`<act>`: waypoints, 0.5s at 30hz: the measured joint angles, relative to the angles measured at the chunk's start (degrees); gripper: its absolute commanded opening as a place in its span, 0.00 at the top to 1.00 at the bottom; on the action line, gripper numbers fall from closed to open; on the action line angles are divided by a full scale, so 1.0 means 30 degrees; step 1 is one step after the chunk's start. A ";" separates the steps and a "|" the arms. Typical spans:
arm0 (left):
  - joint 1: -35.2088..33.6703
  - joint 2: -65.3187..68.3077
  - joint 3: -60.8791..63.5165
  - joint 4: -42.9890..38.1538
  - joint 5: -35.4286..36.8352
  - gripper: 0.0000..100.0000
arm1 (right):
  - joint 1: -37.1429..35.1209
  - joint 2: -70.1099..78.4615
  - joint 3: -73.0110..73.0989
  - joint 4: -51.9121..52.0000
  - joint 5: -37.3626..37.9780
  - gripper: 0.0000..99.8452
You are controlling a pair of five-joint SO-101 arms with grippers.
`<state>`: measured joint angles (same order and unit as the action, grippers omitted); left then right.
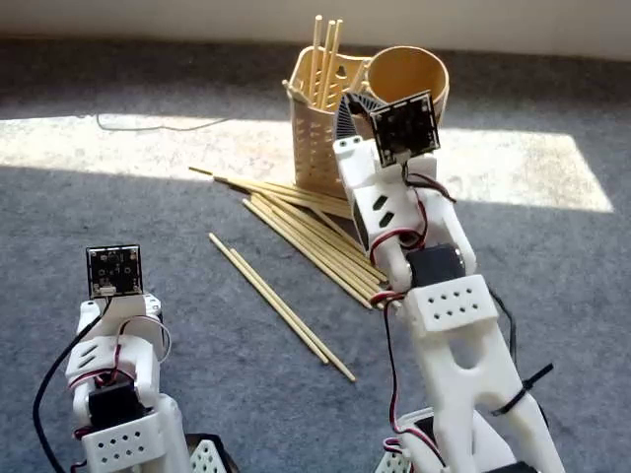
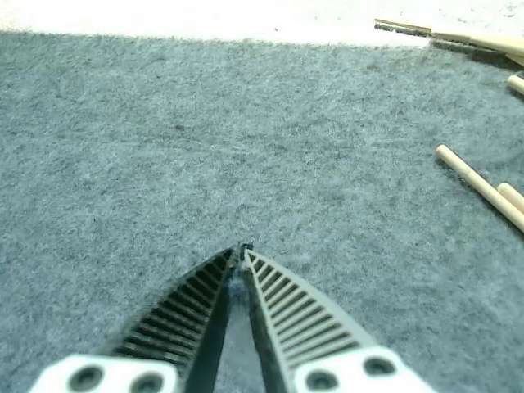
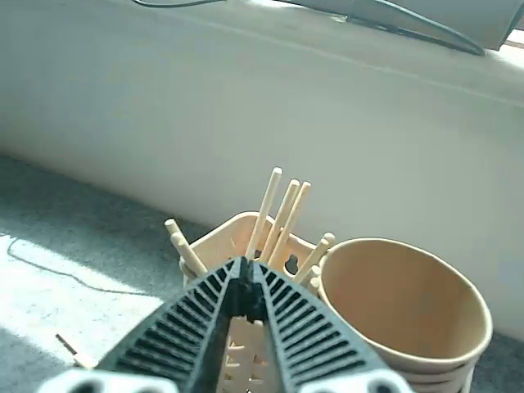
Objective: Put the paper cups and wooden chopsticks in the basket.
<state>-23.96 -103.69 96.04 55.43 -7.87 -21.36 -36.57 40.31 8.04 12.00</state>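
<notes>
two grippers to enter first, says the clerk. how does each stand?

inspector: right gripper (image 3: pixel 246 282) is raised close to the basket (image 1: pixel 317 138), near its rim. its pincer is fully closed, tip against tip, with nothing between the fingers. left gripper (image 2: pixel 243 250) is well apart from the basket, low over the grey carpet (image 2: pixel 164 147). its pincer is likewise closed to the tips and holds nothing.

clerk: and the task items?

inspector: several wooden chopsticks (image 1: pixel 325 49) stand upright in the basket, ends above its rim. a stack of paper cups (image 1: pixel 407 79) sits mouth up, touching the basket's side. whether it is inside the basket or just beside it cannot be told. a loose bundle of chopsticks (image 1: pixel 306 222) lies flat on the carpet at the basket's foot, fanning away from it. one further pair (image 1: pixel 281 305) lies side by side farther out from the basket, apart from the bundle.

clerk: anything else on site?

inspector: a thin cable (image 1: pixel 148 125) lies on the carpet, well apart from the basket. a pale wall (image 3: pixel 246 98) runs behind the basket.
</notes>
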 measured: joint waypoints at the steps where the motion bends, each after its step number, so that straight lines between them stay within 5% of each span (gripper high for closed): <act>1: 0.0000 0.0000 0.0000 0.0000 0.0000 0.99 | -0.0264 -0.0586 0.0000 0.0908 0.0000 0.99; 8: 0.0000 0.0000 0.0000 0.0000 0.0000 0.99 | -0.3165 -0.2403 -0.0029 0.6505 0.0000 0.99; 15: 0.0000 0.0000 0.0000 0.0000 0.0000 0.99 | -0.5978 0.0147 -0.0029 0.8469 0.0000 0.99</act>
<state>-23.96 -103.69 96.04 55.43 -7.87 -39.30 -36.13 40.22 33.45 12.00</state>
